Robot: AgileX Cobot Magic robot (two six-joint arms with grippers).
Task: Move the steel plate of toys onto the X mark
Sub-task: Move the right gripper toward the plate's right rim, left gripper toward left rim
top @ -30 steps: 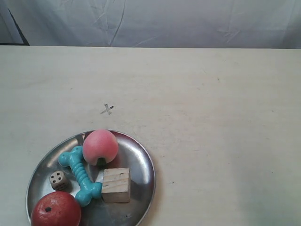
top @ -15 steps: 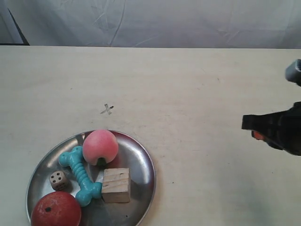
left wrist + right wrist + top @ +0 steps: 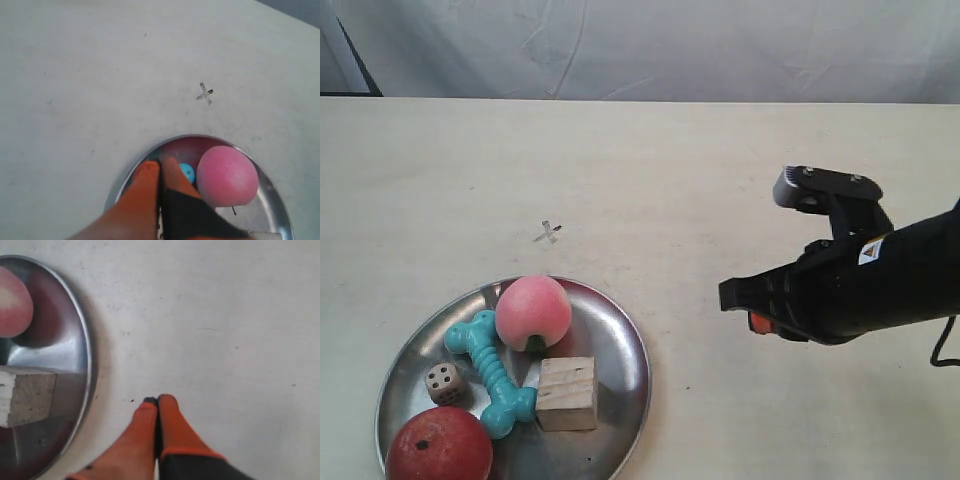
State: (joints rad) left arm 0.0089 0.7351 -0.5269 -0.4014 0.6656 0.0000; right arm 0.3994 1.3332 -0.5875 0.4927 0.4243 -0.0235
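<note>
The steel plate (image 3: 612,335) lies at the table's near left and holds a pink peach (image 3: 532,312), a red ball (image 3: 438,445), a teal bone (image 3: 490,372), a wooden cube (image 3: 567,393) and a beige die (image 3: 443,383). The X mark (image 3: 549,233) is on the bare tabletop just beyond the plate. My right gripper (image 3: 728,296) hovers shut to the right of the plate, apart from it. In the right wrist view the gripper (image 3: 156,401) is shut beside the plate rim (image 3: 89,370). My left gripper (image 3: 161,162) is shut in the air near the plate (image 3: 135,167); it is out of the exterior view.
The cream table (image 3: 720,170) stretches back to a grey cloth backdrop (image 3: 650,45). The black arm (image 3: 880,280) reaches in from the exterior view's right edge.
The black arm came in from the exterior view's right edge and moved left toward the plate. The plate and toys have not moved.
</note>
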